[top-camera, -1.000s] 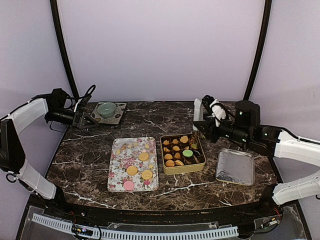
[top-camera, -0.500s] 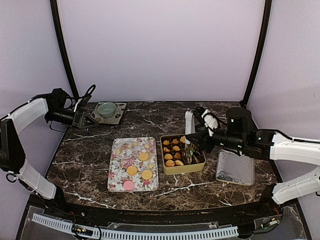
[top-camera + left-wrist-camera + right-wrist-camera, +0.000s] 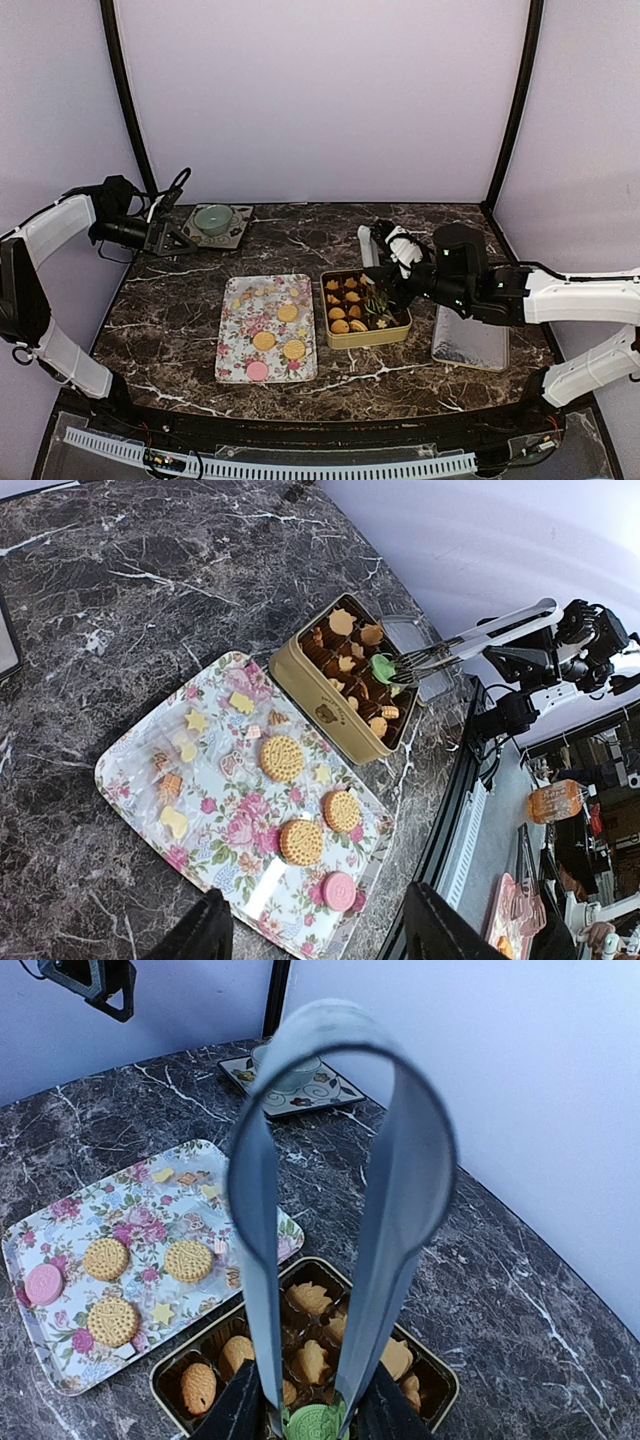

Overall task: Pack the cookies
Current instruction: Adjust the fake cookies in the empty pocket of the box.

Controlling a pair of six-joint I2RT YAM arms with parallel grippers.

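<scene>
My right fingers (image 3: 235, 1410) clamp tongs (image 3: 400, 1160) pinching a green cookie (image 3: 313, 1423) over the tin (image 3: 320, 708) | left fingers (image 3: 205, 935) spread, empty | risk: pinch slackens, cookie drops askew.

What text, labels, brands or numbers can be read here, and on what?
None legible.
The gold square tin has a small dark emblem on its side wall, too blurred to read.
The round golden cookies on the flower-patterned tray show embossed patterns, no readable letters.

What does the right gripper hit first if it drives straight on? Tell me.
Probably the gold tin, just below the green cookie in the tongs the right gripper holds; depth unclear.
</scene>
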